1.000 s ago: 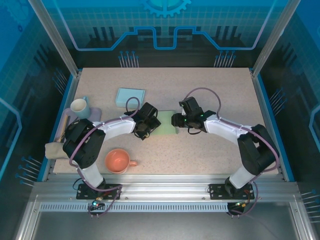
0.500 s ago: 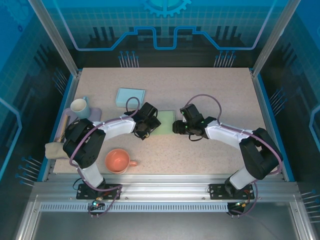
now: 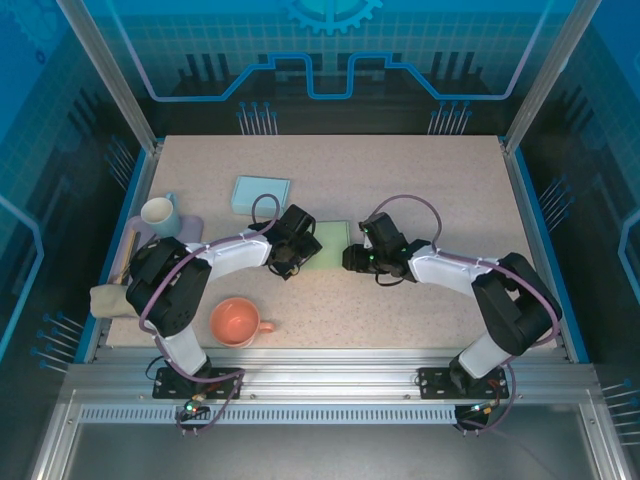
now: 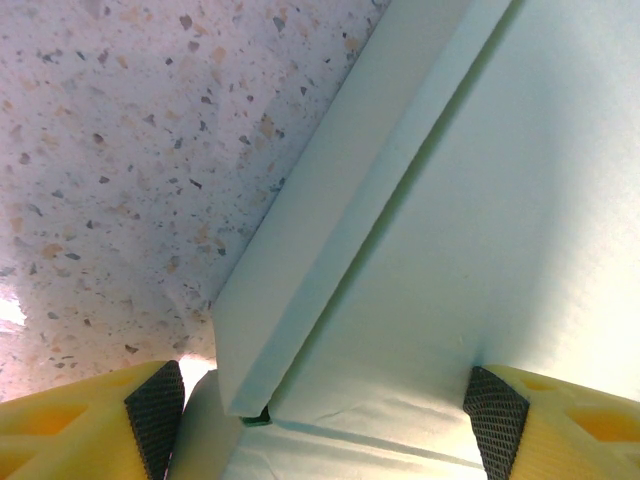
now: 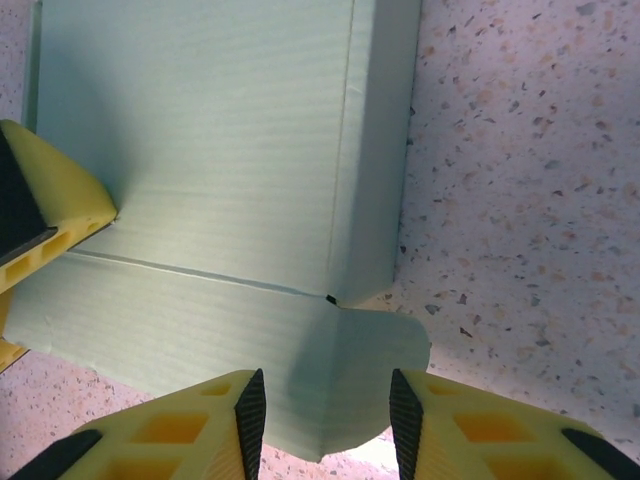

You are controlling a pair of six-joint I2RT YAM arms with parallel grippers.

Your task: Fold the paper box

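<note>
The pale green paper box lies flat on the speckled table between both grippers. My left gripper stands at its left edge, open wide. In the left wrist view its fingertips straddle a broad panel with one raised side wall. My right gripper is at the box's near right corner. In the right wrist view it is open, with a rounded corner flap between its pads and neither pad touching it. A folded-up side wall runs beyond the flap.
A teal flat box lies behind the left arm. A white mug and a beige lump sit by the left edge. An orange cup stands near the left arm's base. The left gripper's yellow finger rests on the panel.
My right gripper has shifted a little nearer along the box's right edge, and its jaws have narrowed slightly around the flap. The left arm has held still.
</note>
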